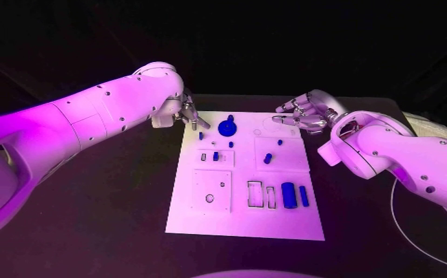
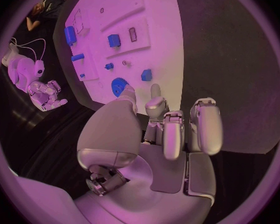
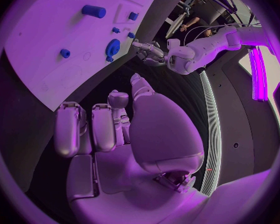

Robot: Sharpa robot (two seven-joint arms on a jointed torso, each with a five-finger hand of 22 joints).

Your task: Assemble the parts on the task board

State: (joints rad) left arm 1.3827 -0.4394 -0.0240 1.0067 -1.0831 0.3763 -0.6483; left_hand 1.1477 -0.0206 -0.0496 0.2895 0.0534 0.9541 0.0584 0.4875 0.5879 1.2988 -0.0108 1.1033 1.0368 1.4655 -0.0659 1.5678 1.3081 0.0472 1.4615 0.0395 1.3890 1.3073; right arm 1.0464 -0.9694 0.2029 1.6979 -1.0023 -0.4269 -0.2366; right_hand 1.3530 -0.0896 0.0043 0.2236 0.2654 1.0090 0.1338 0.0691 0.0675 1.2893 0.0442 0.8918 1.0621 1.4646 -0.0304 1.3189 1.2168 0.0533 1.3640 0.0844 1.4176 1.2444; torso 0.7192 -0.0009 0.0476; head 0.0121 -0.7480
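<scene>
I see the white board lying flat in the middle of the black bench. A blue gear sits on the board near its far edge, and I take it as my landmark.

My left hand hovers just beside the gear, off the board's far left corner. Its fingers are apart and hold nothing; in the left wrist view one fingertip reaches close to the gear, though I cannot tell whether it touches.

My right hand is on the other side of the gear, past the board's far right corner and farther from the gear than the left hand. Its fingers are loosely curled and hold nothing.

Nearer to me than the gear, small blue pegs stand scattered on the board. Nearer still, two blue cylinders lie side by side, beside two narrow rectangular slots.
</scene>
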